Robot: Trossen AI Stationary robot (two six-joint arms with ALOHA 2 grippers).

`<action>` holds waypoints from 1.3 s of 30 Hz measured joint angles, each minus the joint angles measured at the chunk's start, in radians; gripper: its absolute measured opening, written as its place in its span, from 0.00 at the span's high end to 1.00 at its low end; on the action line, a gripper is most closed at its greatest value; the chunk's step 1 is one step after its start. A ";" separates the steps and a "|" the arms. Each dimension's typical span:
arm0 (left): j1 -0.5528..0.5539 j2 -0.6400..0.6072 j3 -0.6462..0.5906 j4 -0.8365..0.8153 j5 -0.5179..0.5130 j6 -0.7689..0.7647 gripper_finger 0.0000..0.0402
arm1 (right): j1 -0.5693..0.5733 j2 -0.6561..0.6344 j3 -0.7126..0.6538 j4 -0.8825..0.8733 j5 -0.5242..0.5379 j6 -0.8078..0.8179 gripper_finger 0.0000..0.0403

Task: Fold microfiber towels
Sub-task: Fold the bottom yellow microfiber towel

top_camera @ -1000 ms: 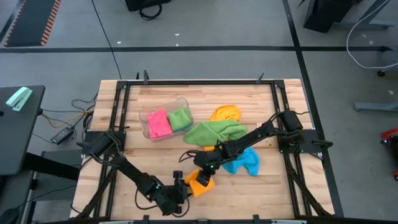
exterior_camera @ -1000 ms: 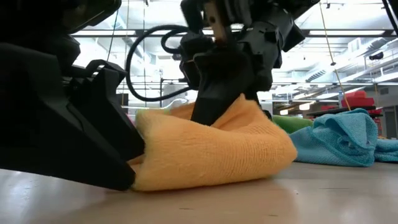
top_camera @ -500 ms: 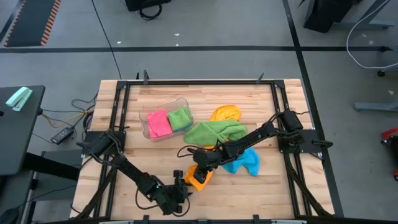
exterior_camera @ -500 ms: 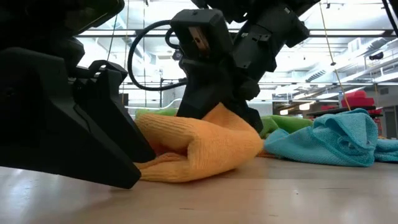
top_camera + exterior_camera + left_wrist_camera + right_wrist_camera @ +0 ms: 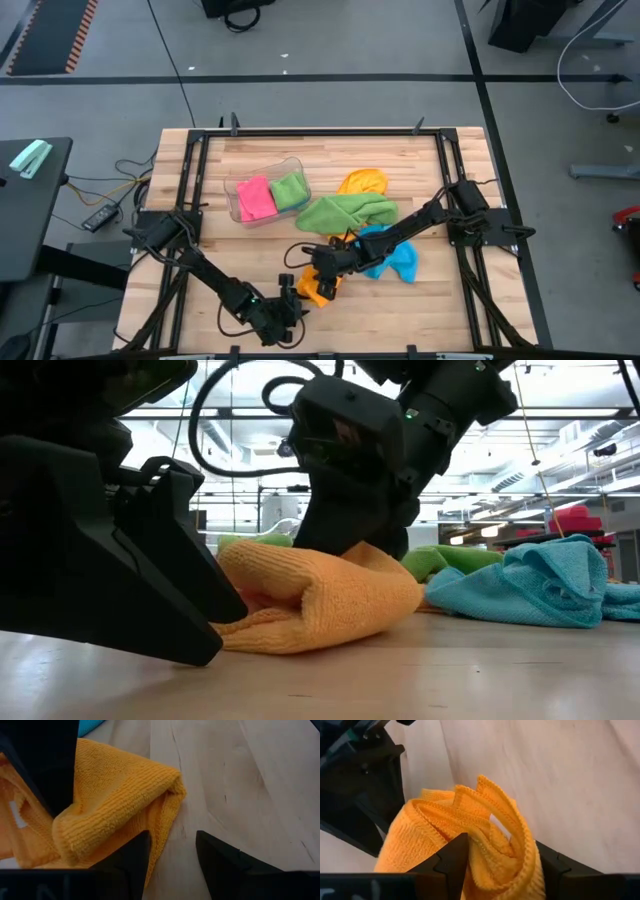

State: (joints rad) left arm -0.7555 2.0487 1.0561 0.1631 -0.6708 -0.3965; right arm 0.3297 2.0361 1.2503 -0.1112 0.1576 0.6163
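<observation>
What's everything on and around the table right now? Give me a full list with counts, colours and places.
Orange towel being folded: one, orange, near front edge of table, between the two grippers.
Second orange towel: one, orange, behind the green heap.
Green towel: one, green, loose at table centre.
Blue towel: one, sky blue, crumpled right of centre.
Clear tub: one, clear, left of centre; holds a pink towel and a second green towel.
Table: one, light wood, black frame.
Left gripper: dark, at the folded towel's front edge.
Right gripper: dark, fingers around that towel's bunched fold.
</observation>
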 joint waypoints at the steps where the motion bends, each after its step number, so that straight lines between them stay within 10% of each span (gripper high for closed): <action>1: 0.000 0.000 0.000 0.000 0.000 0.000 0.57 | 0.001 0.000 0.000 0.000 0.006 -0.020 0.57; 39: -0.001 0.000 0.000 -0.004 -0.001 0.017 0.57 | 0.000 -0.016 0.068 0.016 -0.027 -0.126 0.57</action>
State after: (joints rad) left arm -0.7570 2.0487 1.0561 0.1593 -0.6717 -0.3798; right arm 0.3295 2.0197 1.3186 -0.0956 0.1303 0.4904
